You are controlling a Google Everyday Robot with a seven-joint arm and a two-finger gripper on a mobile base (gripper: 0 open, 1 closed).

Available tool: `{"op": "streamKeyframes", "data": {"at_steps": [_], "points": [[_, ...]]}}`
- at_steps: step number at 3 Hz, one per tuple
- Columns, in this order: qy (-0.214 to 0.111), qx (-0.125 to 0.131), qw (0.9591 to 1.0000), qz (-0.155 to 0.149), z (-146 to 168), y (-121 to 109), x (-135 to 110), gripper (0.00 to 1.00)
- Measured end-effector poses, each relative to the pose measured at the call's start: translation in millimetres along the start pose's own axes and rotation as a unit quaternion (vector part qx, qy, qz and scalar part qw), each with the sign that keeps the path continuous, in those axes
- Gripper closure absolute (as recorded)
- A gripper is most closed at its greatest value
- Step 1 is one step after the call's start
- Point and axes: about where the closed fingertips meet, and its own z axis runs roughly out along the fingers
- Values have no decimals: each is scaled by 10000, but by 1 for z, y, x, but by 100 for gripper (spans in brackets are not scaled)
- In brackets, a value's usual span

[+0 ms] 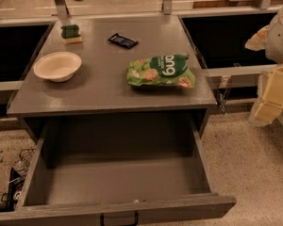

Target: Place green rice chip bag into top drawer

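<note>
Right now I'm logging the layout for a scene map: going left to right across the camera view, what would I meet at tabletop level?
White bowl → black wrapper → green rice chip bag → the pincer, at the view's far right edge.
</note>
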Motion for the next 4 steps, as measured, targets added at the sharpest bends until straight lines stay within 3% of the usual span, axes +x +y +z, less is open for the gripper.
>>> {"op": "streamKeyframes", "data": {"at_steps": [1,2,4], "points": [[0,0,10000,-1,0,0,0,0],[-150,-30,9992,-368,18,-41,-39,0],[-421,-202,9949,-889,50,-86,-108,0]]}}
